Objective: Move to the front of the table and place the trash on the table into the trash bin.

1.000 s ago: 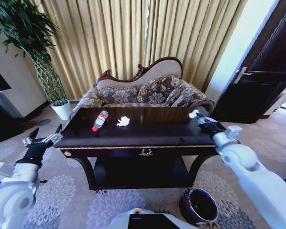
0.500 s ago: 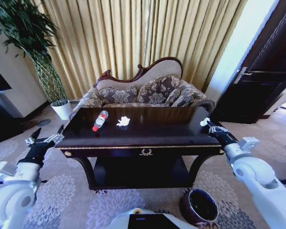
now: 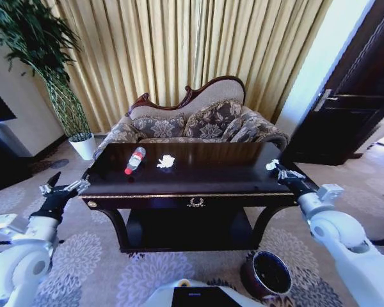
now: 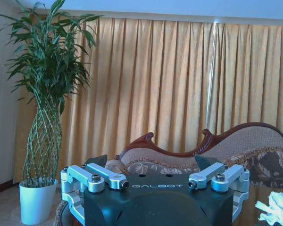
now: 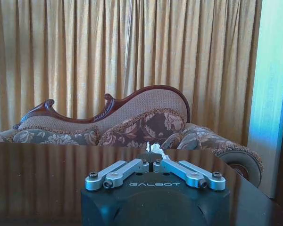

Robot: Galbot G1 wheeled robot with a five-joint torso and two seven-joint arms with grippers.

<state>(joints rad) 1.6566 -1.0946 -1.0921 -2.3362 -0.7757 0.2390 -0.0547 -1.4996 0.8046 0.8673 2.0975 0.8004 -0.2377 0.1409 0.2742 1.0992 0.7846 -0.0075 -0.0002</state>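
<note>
The dark glossy table (image 3: 198, 187) stands right in front of me. On its left half lie a clear bottle (image 3: 134, 160) with a red cap and a crumpled white paper wad (image 3: 166, 162); that wad (image 4: 275, 210) also shows past my left gripper in the left wrist view. My left gripper (image 3: 67, 186) (image 4: 152, 162) hangs open just off the table's left end. By the table's right front corner, my right gripper (image 3: 276, 169) (image 5: 153, 151) is shut on a small white wad (image 5: 153, 149). The round dark trash bin (image 3: 269, 275) sits on the carpet below the right arm.
A patterned sofa (image 3: 192, 125) stands behind the table against gold curtains. A tall plant in a white pot (image 3: 83, 147) is at the back left, and a dark door (image 3: 358, 96) at the right. Patterned carpet surrounds the table.
My right gripper has drawn back and down from over the table's right end to its front corner, still shut. The left gripper has sunk a little beside the left end.
</note>
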